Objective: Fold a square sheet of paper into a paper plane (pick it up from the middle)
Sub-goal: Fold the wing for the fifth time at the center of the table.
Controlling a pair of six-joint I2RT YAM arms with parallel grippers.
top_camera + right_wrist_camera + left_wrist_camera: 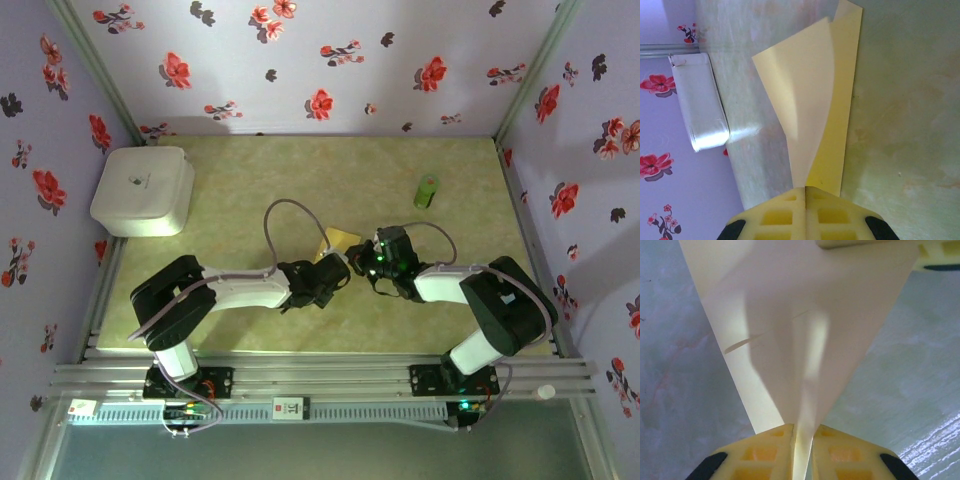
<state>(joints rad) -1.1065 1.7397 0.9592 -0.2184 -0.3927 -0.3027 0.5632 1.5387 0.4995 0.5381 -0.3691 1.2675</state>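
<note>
Left gripper (802, 434) closing and right gripper (805, 194) tight on the square sheet of paper (800, 90); white box (700, 100) in right-wrist view.

We see two arms, each built of white tube links between bulky black joints. A thin grey cable (266, 228) loops off the left arm (240, 290). Another cable (440, 226) arcs over the right arm (450, 283), whose wrist shows small green lights (400, 268). The jaws are yellow plastic with square pockets and black corners.
</note>
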